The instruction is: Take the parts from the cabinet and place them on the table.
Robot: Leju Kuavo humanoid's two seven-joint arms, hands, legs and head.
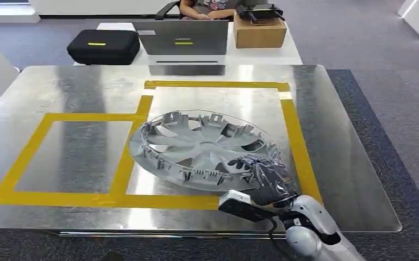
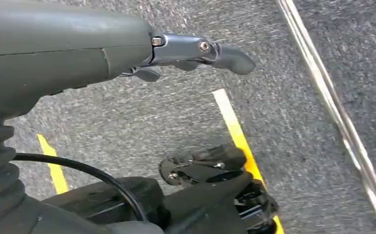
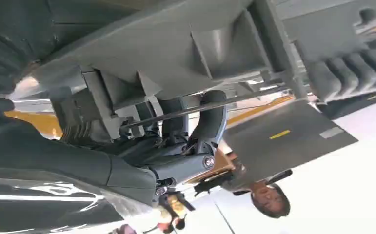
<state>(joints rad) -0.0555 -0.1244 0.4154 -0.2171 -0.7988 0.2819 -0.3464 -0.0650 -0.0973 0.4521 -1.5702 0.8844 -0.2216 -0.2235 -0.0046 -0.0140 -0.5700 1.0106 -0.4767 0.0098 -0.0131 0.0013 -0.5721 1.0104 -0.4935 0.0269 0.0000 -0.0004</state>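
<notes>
One hubcap (image 1: 201,149) lies face-down on the steel surface (image 1: 66,92), inside the right yellow-tape box (image 1: 296,144). Right robot hand (image 1: 264,174) has fingers curled over the near rim, gripping it; the wrist view shows fingers hooked round a wire ring under the rim ribs. Left robot hand (image 2: 195,53) hangs over carpet, fingers extended, holding nothing.

Risks:
- fingers look hooked behind the wire ring; pulling back without opening fully could drag the hubcap toward the edge or out of the box
- rim clips could snag a fingertip
- polished steel, so it likely slides easily

No legible writing. Case (image 1: 103,46) and laptop (image 1: 182,37) each carry a small yellow mark, unreadable.
</notes>
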